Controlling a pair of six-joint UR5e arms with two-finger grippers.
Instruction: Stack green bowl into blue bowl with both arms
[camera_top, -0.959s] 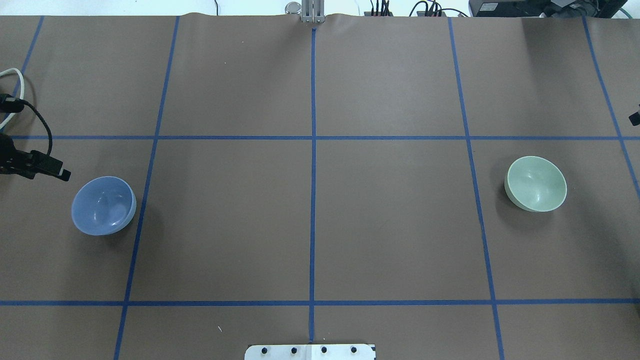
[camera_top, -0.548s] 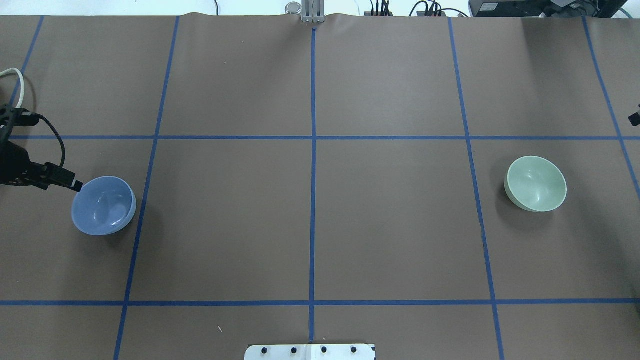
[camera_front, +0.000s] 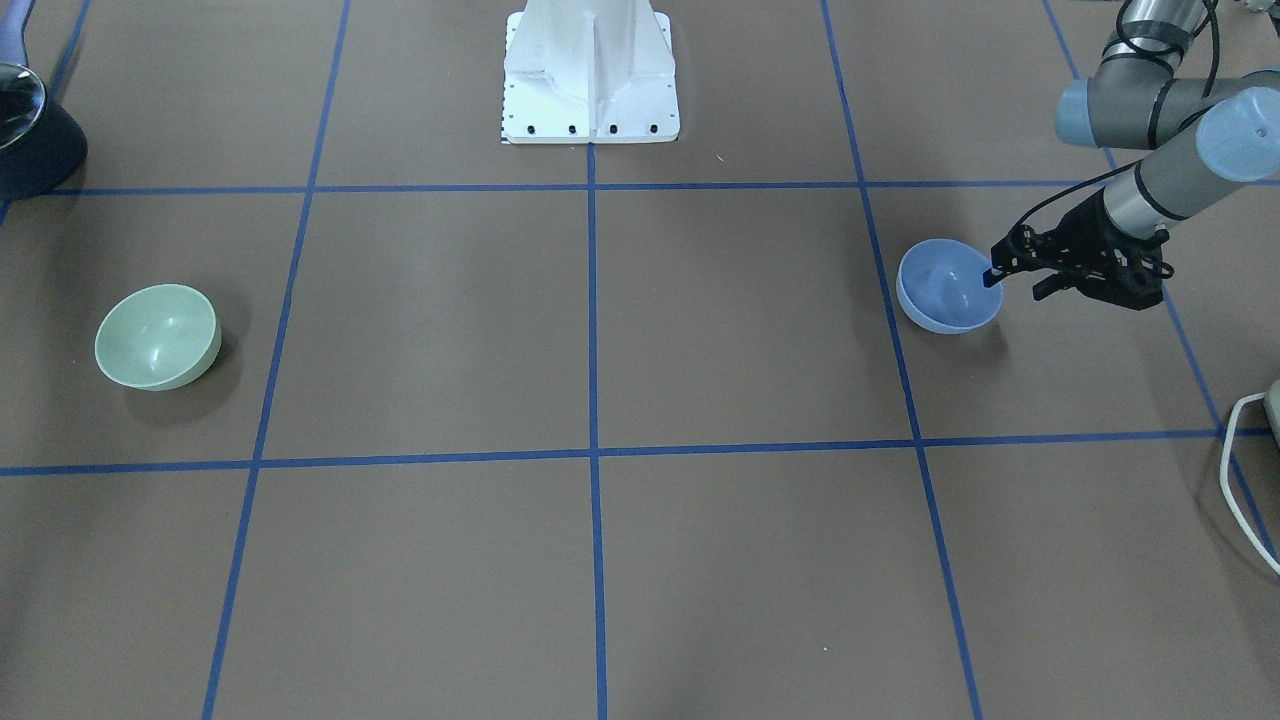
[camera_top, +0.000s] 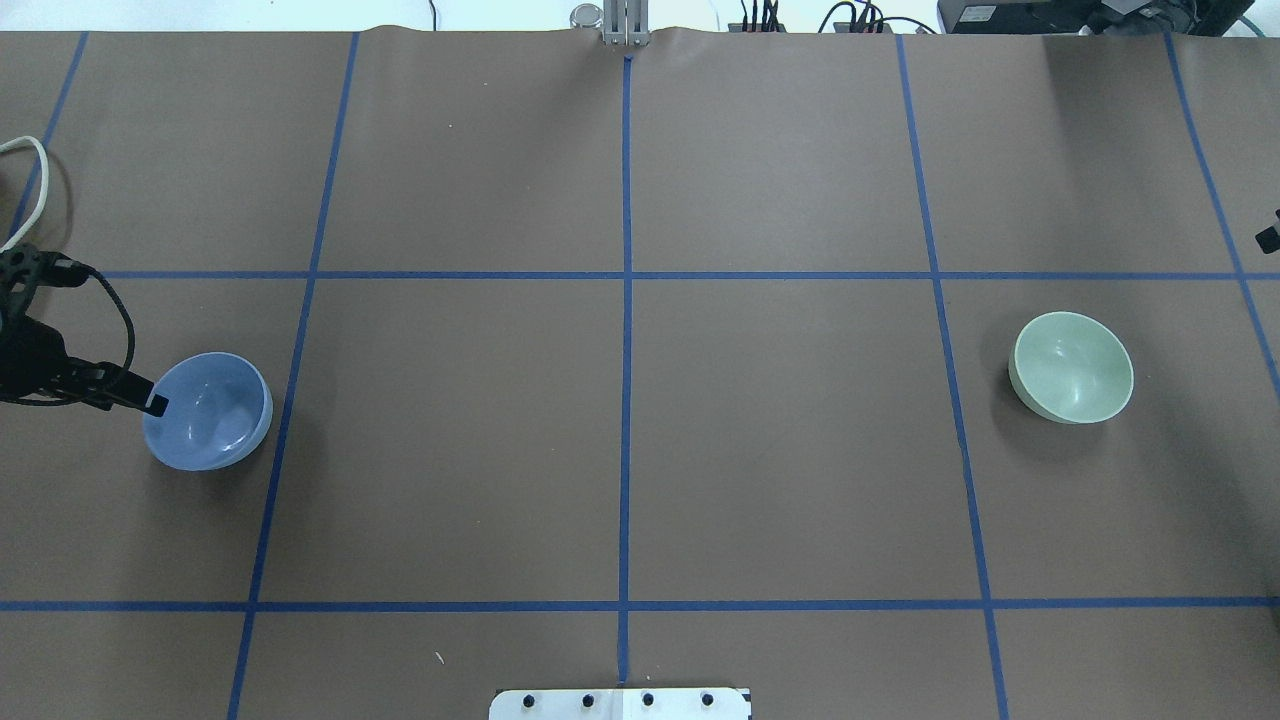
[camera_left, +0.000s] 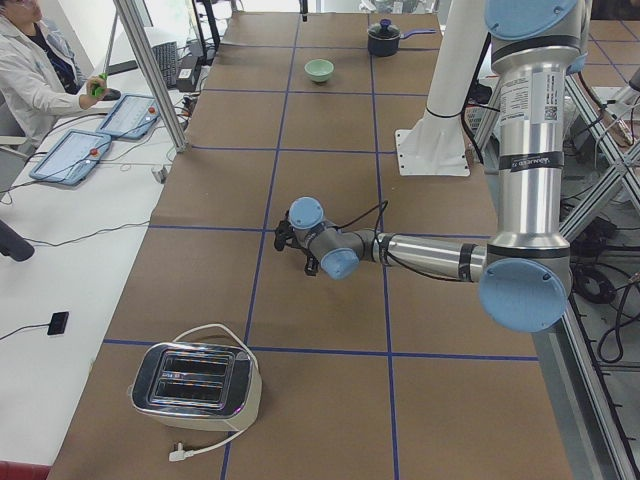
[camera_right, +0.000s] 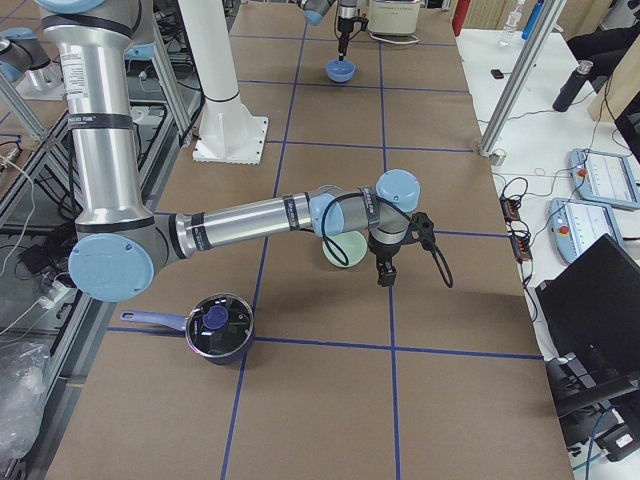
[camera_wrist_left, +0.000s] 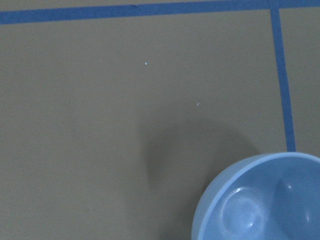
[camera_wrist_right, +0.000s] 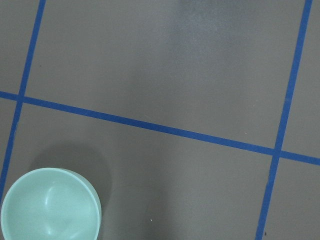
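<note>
The left fingers (camera_front: 992, 274) stand apart. One tip sits inside the rim of the blue bowl (camera_front: 945, 295), on the bowl's outer side as seen from the table's middle, and the other is outside the rim. Half a second ago the leading tip was only level with the rim's edge. A second ago it was well short of the bowl, farther from the robot. The tip has since travelled toward the robot and over the rim. Neither bowl has shifted in that time.

The blue bowl rests upright on the surface (camera_front: 700, 330) at the robot's left end. The green bowl (camera_front: 155, 338) rests upright at the opposite end, well apart from it, with the centre tape line between them.

The left arm (camera_front: 1160, 185) reaches in from the outer edge. Its forearm runs low and nearly level over the surface, and the wrist is angled toward the bowl.

The right arm (camera_right: 250, 220) is stretched out nearly level, its wrist turned down. The right fingers (camera_right: 384, 276) point down near the green bowl without touching it. They are apart.
</note>
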